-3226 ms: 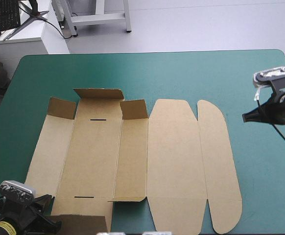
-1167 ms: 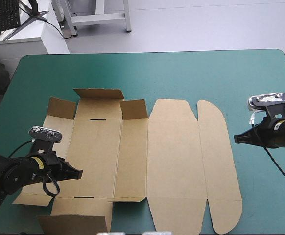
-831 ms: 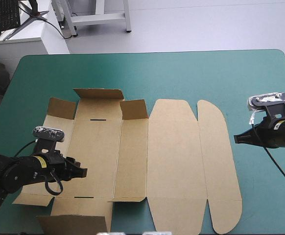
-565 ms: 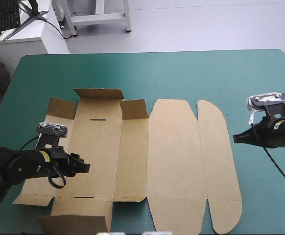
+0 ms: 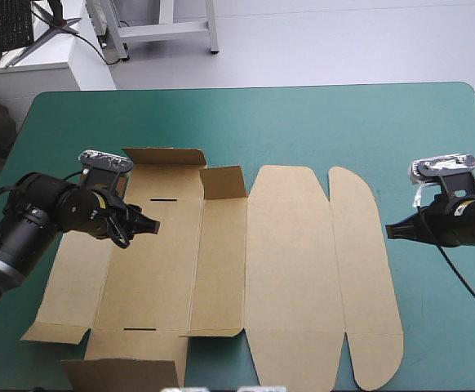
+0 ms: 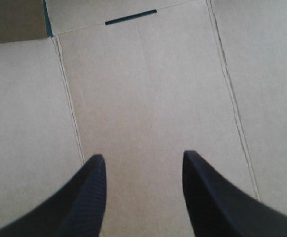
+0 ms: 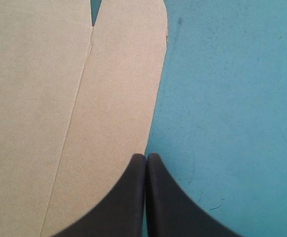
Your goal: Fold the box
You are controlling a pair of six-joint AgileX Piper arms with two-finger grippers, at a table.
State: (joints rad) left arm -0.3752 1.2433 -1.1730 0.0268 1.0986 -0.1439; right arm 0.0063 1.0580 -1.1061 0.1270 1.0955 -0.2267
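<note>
Left gripper [image 6: 143,157], fingers apart over the box [image 5: 290,269], and right gripper [image 7: 146,159], fingers together at its rounded outer edge; the box lies flat on the teal-green table [image 5: 303,122], likely light, stiff board best held by a flap edge.

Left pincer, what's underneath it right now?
The open left pincer is over the flat brown cardboard box sheet, above a panel between two creases, a narrow dark slot ahead. The board hides the teal-green table cover beneath it there.
</note>
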